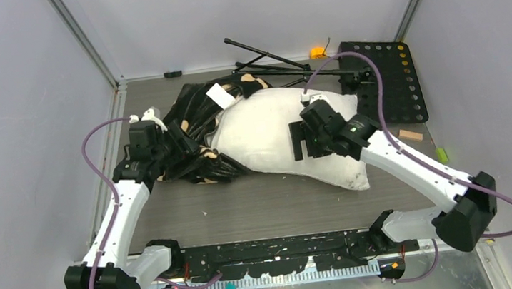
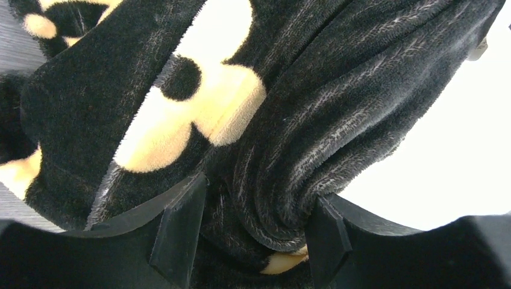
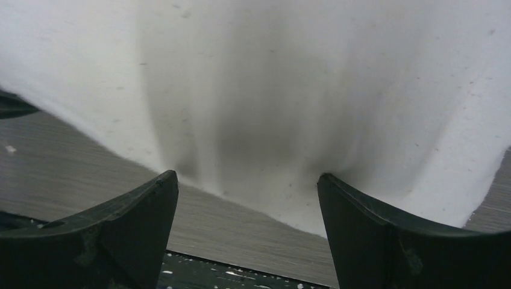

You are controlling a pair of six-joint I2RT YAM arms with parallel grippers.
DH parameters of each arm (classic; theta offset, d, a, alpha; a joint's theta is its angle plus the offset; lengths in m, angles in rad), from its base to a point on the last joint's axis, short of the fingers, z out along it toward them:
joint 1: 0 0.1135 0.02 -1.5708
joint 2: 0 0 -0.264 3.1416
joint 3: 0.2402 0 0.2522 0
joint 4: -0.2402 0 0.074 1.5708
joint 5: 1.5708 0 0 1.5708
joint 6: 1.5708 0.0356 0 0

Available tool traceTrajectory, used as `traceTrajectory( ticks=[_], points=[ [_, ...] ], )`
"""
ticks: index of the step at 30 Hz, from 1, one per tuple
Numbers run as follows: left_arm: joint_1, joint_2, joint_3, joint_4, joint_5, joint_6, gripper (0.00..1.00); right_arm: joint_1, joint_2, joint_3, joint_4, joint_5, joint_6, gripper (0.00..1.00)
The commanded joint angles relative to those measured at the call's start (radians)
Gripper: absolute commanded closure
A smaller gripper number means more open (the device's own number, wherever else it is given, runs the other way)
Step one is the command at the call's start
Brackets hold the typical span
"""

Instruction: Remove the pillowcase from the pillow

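Part open around a pillowcase (image 2: 337, 90) fold, left gripper (image 2: 253, 211); right gripper (image 3: 247, 198) wide open over the pillow (image 3: 271, 90); white tag (image 1: 219, 94) illegible.

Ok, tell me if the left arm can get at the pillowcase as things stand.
Likely yes: the left gripper is right on the pillowcase, a fold between its fingers, nothing blocking.

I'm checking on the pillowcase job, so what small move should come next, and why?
Probably close the right gripper on the pillow. The left gripper is part open around a bunched fold of the pillowcase, which covers only the pillow's left end, while the open right gripper sits over the bare white part and could steady it.
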Motion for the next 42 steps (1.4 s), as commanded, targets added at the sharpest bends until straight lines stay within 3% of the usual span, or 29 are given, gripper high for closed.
traceTrajectory(
  ticks=[1,6,7,9,10,11,12,16,21,25,28,31,34,36,39,42],
  points=[
    [0.009,0.007,0.005,0.042,0.015,0.018,0.39,0.003,0.096,-0.094,0.048,0.142,0.008,0.09],
    [0.010,0.015,0.003,0.035,-0.014,0.009,0.36,-0.006,0.241,-0.112,0.148,0.244,0.005,0.11],
    [0.009,0.019,0.002,0.031,-0.020,0.003,0.36,-0.012,0.256,-0.111,0.168,0.243,0.011,0.21],
    [0.009,0.024,0.009,0.016,-0.039,-0.009,0.34,-0.020,0.252,-0.100,0.188,0.252,0.025,0.68],
    [0.009,0.024,0.013,0.006,-0.054,-0.012,0.34,-0.022,0.233,-0.094,0.190,0.265,0.030,0.86],
    [0.010,0.023,0.017,-0.003,-0.068,-0.015,0.33,-0.021,0.203,-0.088,0.190,0.279,0.032,0.97],
    [0.010,0.021,0.022,-0.013,-0.086,-0.014,0.32,-0.021,0.167,-0.082,0.190,0.297,0.029,0.99],
    [0.010,-0.004,0.053,-0.053,-0.146,-0.008,0.31,-0.026,0.012,0.000,0.133,0.326,-0.013,1.00],
    [0.009,-0.002,0.101,-0.087,-0.219,0.001,0.29,-0.040,-0.073,0.169,-0.023,0.393,-0.053,1.00],
    [0.011,0.032,0.136,-0.123,-0.269,-0.028,0.24,-0.156,-0.100,0.195,-0.065,0.437,-0.066,1.00],
    [0.024,0.050,0.137,-0.151,-0.342,-0.068,0.22,-0.347,-0.149,0.153,-0.057,0.321,-0.027,1.00],
    [0.065,0.047,0.116,-0.168,-0.374,-0.124,0.23,-0.412,-0.199,0.092,0.003,0.235,0.013,1.00],
    [0.076,0.017,0.089,-0.107,-0.289,-0.110,0.26,-0.416,-0.173,0.076,0.006,0.142,0.020,1.00],
    [0.073,0.007,0.087,-0.038,-0.115,-0.048,0.25,-0.417,-0.140,0.062,0.019,0.040,0.029,1.00],
    [0.009,0.019,0.160,-0.083,-0.063,-0.025,0.20,-0.416,-0.096,0.010,0.082,-0.121,0.060,1.00],
    [-0.146,0.019,0.269,-0.185,-0.145,-0.006,0.12,-0.413,-0.056,-0.028,0.148,-0.266,0.091,1.00]
  ],
)
